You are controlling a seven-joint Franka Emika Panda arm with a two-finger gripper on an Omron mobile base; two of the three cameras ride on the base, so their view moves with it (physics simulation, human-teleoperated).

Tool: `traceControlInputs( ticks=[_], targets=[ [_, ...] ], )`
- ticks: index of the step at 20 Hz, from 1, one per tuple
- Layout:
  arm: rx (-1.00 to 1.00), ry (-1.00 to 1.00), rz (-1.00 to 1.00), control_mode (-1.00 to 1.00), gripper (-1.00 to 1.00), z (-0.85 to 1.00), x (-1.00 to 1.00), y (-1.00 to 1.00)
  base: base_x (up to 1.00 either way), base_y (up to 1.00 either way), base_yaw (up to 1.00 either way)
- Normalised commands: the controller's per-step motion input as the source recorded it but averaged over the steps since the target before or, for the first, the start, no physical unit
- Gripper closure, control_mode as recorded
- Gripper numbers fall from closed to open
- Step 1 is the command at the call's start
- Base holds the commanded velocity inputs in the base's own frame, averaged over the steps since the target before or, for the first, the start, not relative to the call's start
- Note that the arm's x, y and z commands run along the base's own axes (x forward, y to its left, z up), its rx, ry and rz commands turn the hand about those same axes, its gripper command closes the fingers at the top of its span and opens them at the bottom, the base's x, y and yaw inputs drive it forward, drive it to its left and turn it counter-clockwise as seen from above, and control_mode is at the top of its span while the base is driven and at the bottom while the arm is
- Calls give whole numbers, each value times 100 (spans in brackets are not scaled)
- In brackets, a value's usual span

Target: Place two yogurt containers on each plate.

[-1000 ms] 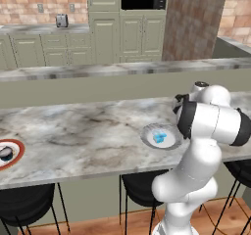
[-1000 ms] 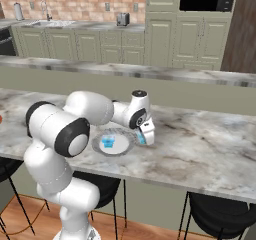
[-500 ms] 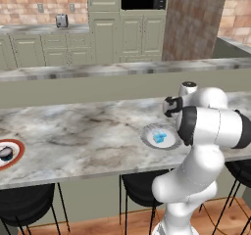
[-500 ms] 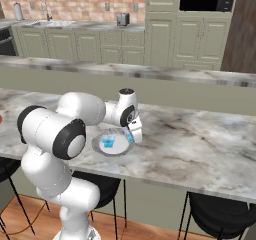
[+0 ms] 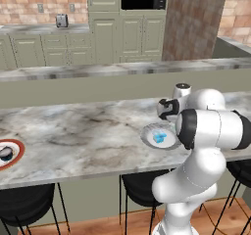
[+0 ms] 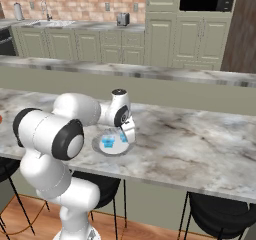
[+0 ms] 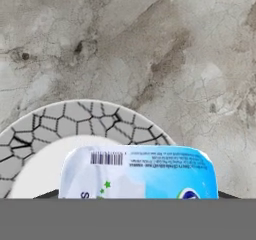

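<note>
Found the fingers (image 6: 131, 136) closed together on a yogurt container (image 7: 137, 174), its pale printed top with a barcode lying right between them at the near edge of the hand view. Saw that cup held low over the pale middle of the grey-rimmed plate (image 7: 75, 116); could not tell whether it touched the plate. Made out the crackled grey rim curving past the cup on its far side, with bare marbled worktop (image 7: 165, 44) beyond. Saw, in the right base view, a second yogurt container (image 6: 106, 143) standing on the same plate (image 6: 97, 147), just beside the held cup on the arm's side. Saw the same standing cup (image 5: 159, 137) on the plate (image 5: 147, 134) in the left base view, near the worktop's front edge. Noted the red-rimmed plate (image 5: 17, 149) well apart, far along the worktop to the left, carrying something small and dark, too small to identify. Noted dark stools (image 5: 27, 202) tucked under the worktop's front edge and pale green cabinets (image 6: 195, 39) along the far wall.
</note>
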Motion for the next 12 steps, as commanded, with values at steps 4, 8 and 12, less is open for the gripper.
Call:
traceControlInputs(
  ticks=[4,8,12],
  targets=[
    [2,0,5,-100,100,-12,0,15,0,0,0],
    [1,0,4,-100,100,-11,0,12,0,0,0],
    [1,0,2,-100,100,-11,0,2,0,0,0]
  ],
)
